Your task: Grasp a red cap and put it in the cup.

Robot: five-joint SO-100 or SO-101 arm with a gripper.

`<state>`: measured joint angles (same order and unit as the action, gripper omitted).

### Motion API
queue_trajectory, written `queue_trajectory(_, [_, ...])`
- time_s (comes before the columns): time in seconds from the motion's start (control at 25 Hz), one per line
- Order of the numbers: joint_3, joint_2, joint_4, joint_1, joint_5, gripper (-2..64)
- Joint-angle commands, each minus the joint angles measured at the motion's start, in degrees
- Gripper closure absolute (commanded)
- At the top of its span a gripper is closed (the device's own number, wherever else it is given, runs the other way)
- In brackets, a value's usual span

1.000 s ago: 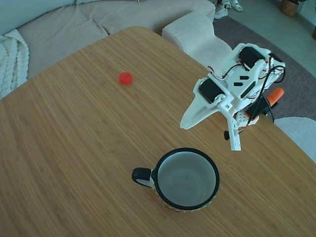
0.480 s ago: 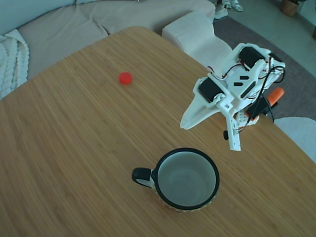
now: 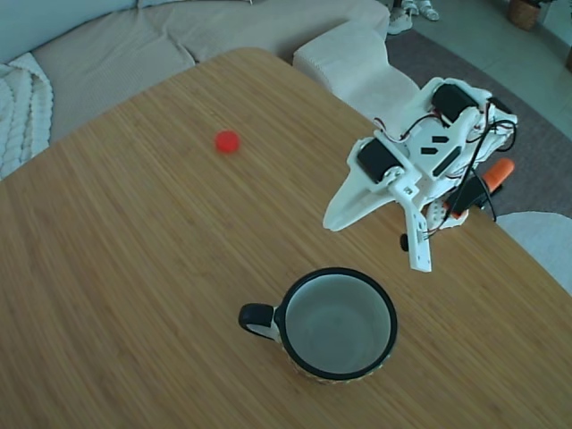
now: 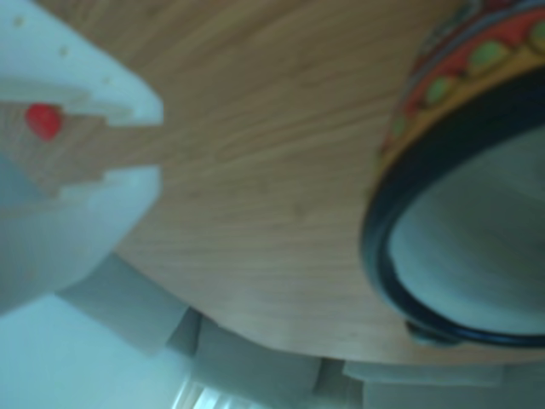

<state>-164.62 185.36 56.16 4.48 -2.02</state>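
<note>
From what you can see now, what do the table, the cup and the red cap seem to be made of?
The table looks like light wood or bamboo with a matte finish: fine parallel grain lines run across it. The cup looks like glazed ceramic or enamel: it has a glossy black rim and a smooth pale inside. The red cap is probably plastic, given its uniform bright colour, but it is too small to be sure.

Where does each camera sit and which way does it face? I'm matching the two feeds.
Fixed view: high above the table, looking down on red cap, cup and the whole white arm with its gripper.
Other view: low by the gripper, tilted, showing its white fingers.
Shared: red cap, cup, wooden table.
</note>
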Motion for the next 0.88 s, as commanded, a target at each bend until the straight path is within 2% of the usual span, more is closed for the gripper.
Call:
queue_trajectory(0.0, [1.41,0.44,-0.18,0.62,-0.09,59.0])
queue_trajectory(0.2, [3.25,0.35,0.26,0.97,-0.09,59.0])
queue_trajectory(0.48, [10.02,-0.18,3.78,3.87,0.0,58.9])
queue_trajectory(0.68, [19.51,-9.23,3.52,3.96,0.0,58.9])
queue_trajectory(0.84, [29.71,-17.84,3.6,7.73,0.0,58.9])
